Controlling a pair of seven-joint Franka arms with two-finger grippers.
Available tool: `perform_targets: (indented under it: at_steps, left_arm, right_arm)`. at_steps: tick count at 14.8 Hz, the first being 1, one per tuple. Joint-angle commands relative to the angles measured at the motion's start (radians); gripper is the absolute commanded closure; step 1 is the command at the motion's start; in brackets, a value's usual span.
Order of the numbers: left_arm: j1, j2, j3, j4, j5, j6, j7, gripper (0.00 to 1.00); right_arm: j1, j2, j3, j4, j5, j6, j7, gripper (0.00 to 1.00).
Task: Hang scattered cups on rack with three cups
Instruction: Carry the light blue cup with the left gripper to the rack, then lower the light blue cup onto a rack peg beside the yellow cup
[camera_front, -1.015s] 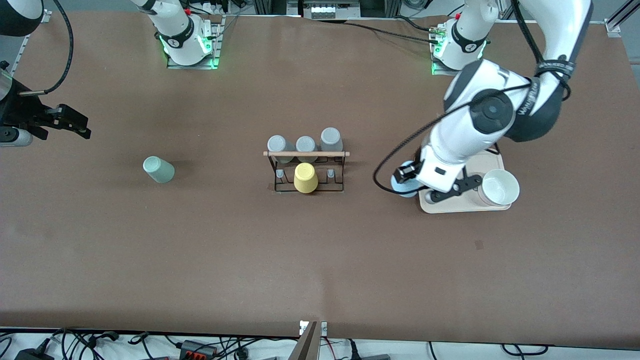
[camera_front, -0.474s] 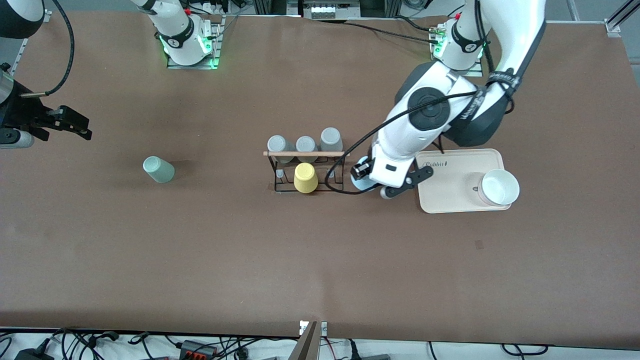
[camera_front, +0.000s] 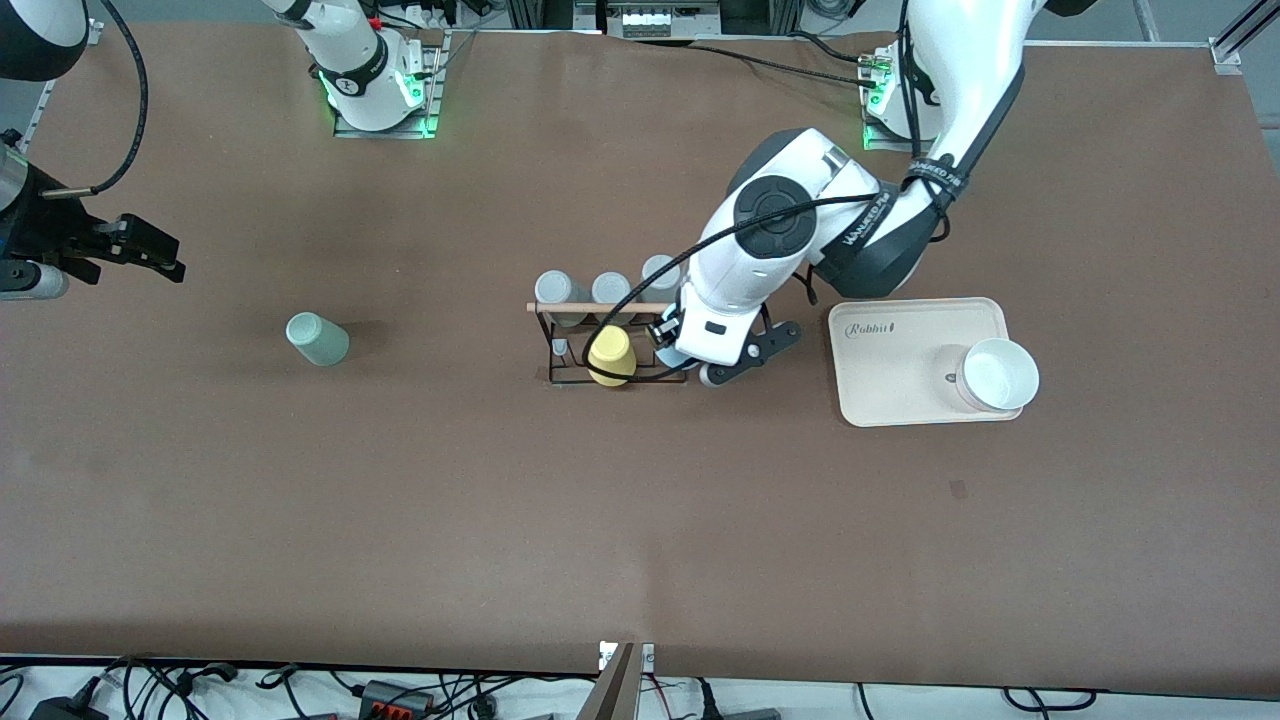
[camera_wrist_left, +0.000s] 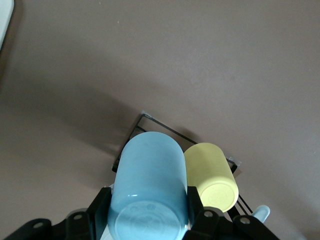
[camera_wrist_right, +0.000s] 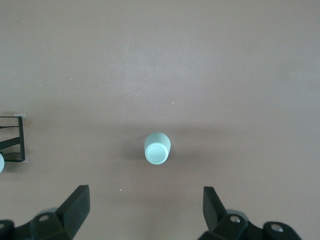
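Gripping the matte blue cup (camera_wrist_left: 148, 190) bottom-up over the rack (camera_wrist_left: 150, 122) beside a yellow cup (camera_wrist_left: 211, 176), the left end effector (camera_wrist_left: 148, 212) hides it in the front view. The mint cup (camera_front: 317, 338) stands toward the right arm's end of the brown desk (camera_front: 400, 500), where the right end effector (camera_wrist_right: 145, 207) waits wide open, empty.

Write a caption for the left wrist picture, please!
Left gripper holding the light blue cup over the rack, beside the yellow cup.

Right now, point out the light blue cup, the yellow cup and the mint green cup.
light blue cup (camera_wrist_left: 149, 185): left wrist view, on its side wall, between the left gripper's fingers.
yellow cup (camera_front: 611, 355): front view, on its upturned base, on the rack.
mint green cup (camera_wrist_right: 157, 148): right wrist view, on its top.
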Motion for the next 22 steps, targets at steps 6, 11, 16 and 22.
perform_targets:
  at_steps: [6,11,16,22]
  left_arm:
    - [-0.047,0.078,0.011,0.046,0.01,-0.017,-0.042,0.49]
    - [-0.054,0.113,0.011,0.042,0.035,0.014,-0.042,0.49]
    - [-0.056,0.144,0.011,0.036,0.05,0.058,-0.037,0.47]
    - [-0.054,0.153,0.011,0.034,0.062,0.063,-0.039,0.18]
  right_arm:
    - [-0.001,0.007,-0.002,0.02,0.003,0.004,-0.021,0.0]
    - [-0.001,0.007,-0.002,0.02,0.003,0.0,-0.016,0.0]
    - [-0.001,0.007,0.0,0.02,0.003,-0.003,-0.013,0.0]
    - [-0.005,0.023,-0.002,0.018,0.002,-0.006,-0.013,0.0]
